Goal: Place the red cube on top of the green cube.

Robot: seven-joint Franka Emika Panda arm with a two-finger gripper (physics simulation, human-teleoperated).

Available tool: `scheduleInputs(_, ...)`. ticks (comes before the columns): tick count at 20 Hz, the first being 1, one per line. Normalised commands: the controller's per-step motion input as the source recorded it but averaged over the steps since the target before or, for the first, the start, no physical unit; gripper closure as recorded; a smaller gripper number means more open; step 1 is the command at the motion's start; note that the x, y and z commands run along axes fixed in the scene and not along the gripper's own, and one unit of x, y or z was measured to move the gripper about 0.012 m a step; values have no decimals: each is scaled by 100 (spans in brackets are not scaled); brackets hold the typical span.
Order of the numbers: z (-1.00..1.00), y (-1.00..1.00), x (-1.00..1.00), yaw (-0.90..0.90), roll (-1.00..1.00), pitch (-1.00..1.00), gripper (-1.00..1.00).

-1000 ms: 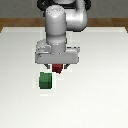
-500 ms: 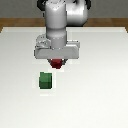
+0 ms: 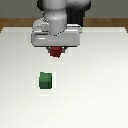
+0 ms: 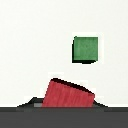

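as the arm rose with its load, the red cube (image 3: 56, 51) left the table (image 3: 100, 100) and hung under the gripper (image 3: 56, 50), pinched between closed fingers, though the fingers themselves were mostly hidden by the hand's body in the exterior view. going from that view's left to its right, the green cube (image 3: 45, 80) sat alone on the table, nearer the camera and a little left of the held cube, well apart from it. in the wrist view the red cube (image 4: 67, 94) filled the space by the fingers, tilted somewhat, with the green cube (image 4: 85, 49) free on the surface beyond. against half a second before, the hand and red cube stood higher, and the green cube had not shifted. that suggested the pick was done, and the carry over the green cube remained, then the lowering and release.
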Motion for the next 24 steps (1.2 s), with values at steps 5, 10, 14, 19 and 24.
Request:
scheduleInputs(5, 0, 0, 100, 0, 0, 0, 100)
scheduleInputs(10, 0, -40, 20, 0, 0, 0, 100)
scheduleInputs(14, 0, -50, 0, 0, 0, 0, 100)
scheduleInputs(19, -20, 0, 0, 0, 0, 0, 100)
scheduleInputs(24, -40, 20, 0, 0, 0, 0, 100)
